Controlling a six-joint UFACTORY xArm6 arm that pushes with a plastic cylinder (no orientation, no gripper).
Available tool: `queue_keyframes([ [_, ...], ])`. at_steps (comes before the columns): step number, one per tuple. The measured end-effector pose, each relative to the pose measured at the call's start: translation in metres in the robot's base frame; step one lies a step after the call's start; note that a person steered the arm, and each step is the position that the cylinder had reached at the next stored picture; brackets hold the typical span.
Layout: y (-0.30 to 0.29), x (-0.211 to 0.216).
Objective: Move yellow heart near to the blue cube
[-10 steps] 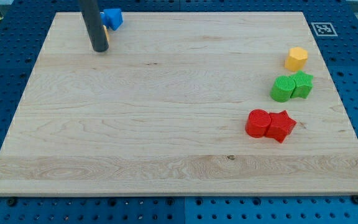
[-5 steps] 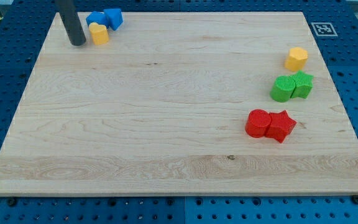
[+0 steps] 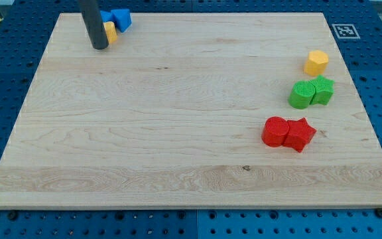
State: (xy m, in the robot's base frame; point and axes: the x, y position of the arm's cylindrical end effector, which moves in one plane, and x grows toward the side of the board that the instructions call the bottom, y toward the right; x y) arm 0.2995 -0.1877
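Note:
A small yellow block [image 3: 111,32] lies at the view's top left, touching two blue blocks just above it. The right blue block [image 3: 121,18] shows well; the left blue block [image 3: 105,16] is mostly hidden behind my rod. I cannot make out the left one's shape. My tip [image 3: 100,47] rests on the board at the yellow block's left side, and the rod covers the block's left half. A second yellow block [image 3: 316,62] sits far off at the view's right edge.
Two green blocks [image 3: 311,92] sit together at the view's right, below the second yellow block. Two red blocks [image 3: 288,133] touch each other lower down. The wooden board [image 3: 178,119] lies on a blue pegboard, with a marker tag [image 3: 344,30] at its top right.
My tip swung left away from the yellow block, then came back right against its left side. The yellow block has shifted slightly right and up toward the blue blocks.

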Motion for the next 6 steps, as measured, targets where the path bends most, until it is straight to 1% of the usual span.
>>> queue_keyframes([
  [1, 0.024, 0.009],
  [2, 0.051, 0.007],
  [3, 0.051, -0.004],
  [5, 0.001, -0.017],
  [6, -0.006, -0.018],
])
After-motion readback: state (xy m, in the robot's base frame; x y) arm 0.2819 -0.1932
